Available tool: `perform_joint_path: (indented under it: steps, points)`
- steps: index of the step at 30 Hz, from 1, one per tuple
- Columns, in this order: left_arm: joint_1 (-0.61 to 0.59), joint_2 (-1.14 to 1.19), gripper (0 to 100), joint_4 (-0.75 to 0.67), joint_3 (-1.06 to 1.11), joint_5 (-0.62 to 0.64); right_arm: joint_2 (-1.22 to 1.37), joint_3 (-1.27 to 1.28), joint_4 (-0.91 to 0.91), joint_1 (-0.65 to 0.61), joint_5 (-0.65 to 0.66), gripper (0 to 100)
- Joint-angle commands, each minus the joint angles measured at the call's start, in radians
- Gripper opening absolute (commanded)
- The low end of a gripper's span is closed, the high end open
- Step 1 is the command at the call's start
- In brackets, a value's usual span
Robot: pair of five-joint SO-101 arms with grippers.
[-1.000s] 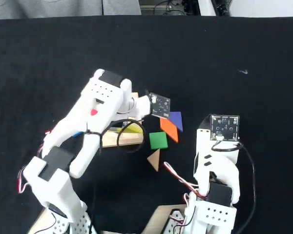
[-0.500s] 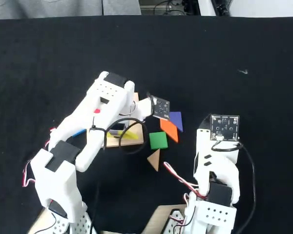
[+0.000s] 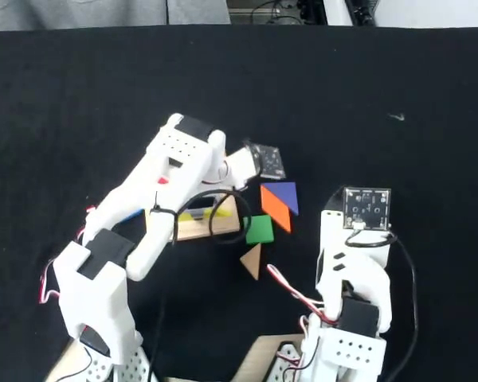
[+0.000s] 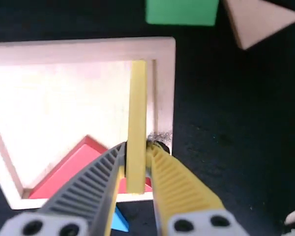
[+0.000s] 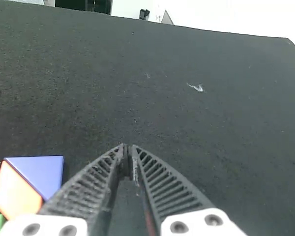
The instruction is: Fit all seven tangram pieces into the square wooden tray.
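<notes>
My left gripper (image 4: 136,147) is shut on a thin yellow piece (image 4: 136,123), held on edge just inside one wall of the square wooden tray (image 4: 164,88). A red piece (image 4: 71,169) lies flat in the tray, and a light blue piece (image 4: 119,222) sits just outside its wall. In the high view the left arm (image 3: 175,191) covers most of the tray (image 3: 199,231). A green square (image 3: 260,229), an orange piece (image 3: 275,206), a blue triangle (image 3: 287,193) and a tan triangle (image 3: 252,259) lie on the cloth to the tray's right. My right gripper (image 5: 127,156) is shut and holds nothing.
Black cloth covers the table. The right arm (image 3: 357,255) stands upright to the right of the loose pieces. A small white speck (image 3: 395,118) lies far right. Open cloth stretches across the back of the table.
The left gripper has barely moved and still holds the yellow piece. The right arm has not moved.
</notes>
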Motion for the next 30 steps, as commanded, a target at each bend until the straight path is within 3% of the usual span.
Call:
perform_joint_path:
  steps: [1, 30]
  points:
    - [-0.001, -0.005, 3, -0.008, -0.071, 0.025, -0.085, -0.004, -0.023, 0.014, -0.009, 1.2]
    - [0.033, 0.005, 3, 0.055, -0.039, 0.161, -0.082, -0.004, -0.018, -0.021, -0.003, 1.2]
